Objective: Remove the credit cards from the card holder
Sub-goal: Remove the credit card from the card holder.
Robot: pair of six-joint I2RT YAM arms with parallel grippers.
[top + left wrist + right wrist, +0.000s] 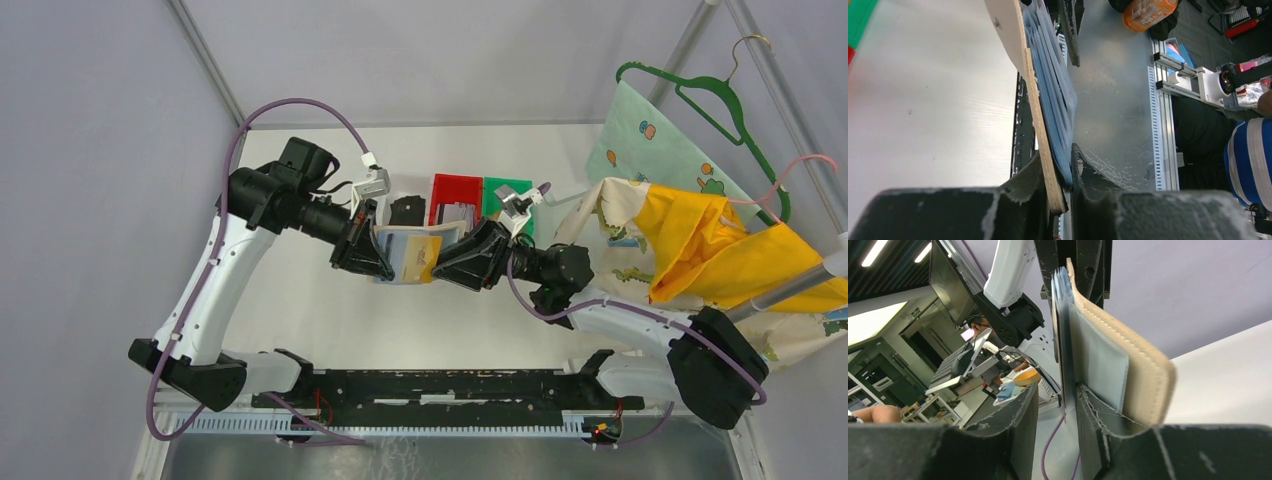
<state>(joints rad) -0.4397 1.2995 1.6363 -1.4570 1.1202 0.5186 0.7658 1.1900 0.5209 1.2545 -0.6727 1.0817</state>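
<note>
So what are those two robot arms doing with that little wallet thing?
They are holding the card holder up between them over the table. The left arm's fingers are clamped on one end of it. The right arm's fingers stand slightly apart around a thin inner panel at the other end, not squeezing. A yellow card sits tucked in a pocket, not yet pulled out.

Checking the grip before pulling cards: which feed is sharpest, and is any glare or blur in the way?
Left wrist: card holder edge crisp, table washed by glare. Right wrist: holder stitching sharp, room behind softer, ceiling lights blown out. Top external: even light, holder small.
</note>
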